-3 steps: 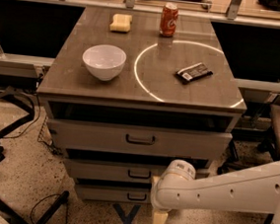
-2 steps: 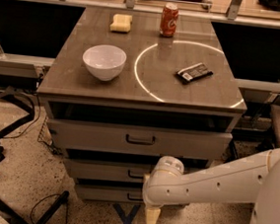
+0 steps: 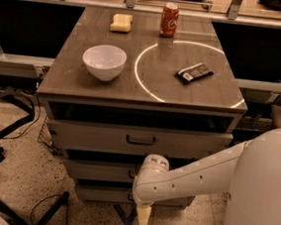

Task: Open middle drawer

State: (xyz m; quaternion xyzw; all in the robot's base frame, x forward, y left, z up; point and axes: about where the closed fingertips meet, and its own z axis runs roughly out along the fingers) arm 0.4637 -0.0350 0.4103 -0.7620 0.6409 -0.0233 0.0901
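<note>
Leftward is where the arm (image 3: 199,177) has slid over the last second, so its white wrist now sits at the cabinet's centre line, covering most of the middle drawer's handle (image 3: 131,174). The gripper (image 3: 143,215) hangs lower, pointing at the floor in front of the lowest drawer (image 3: 103,194), below the handle and not on it. Its jaws are spread. The middle drawer (image 3: 100,171) looks fully shut, second of three under the table (image 3: 58,84). Centring makes sense, I judge, since a straight pull needs the bar gripped mid-span (the bowl (image 3: 104,61) and can (image 3: 169,19) above play no part).
</note>
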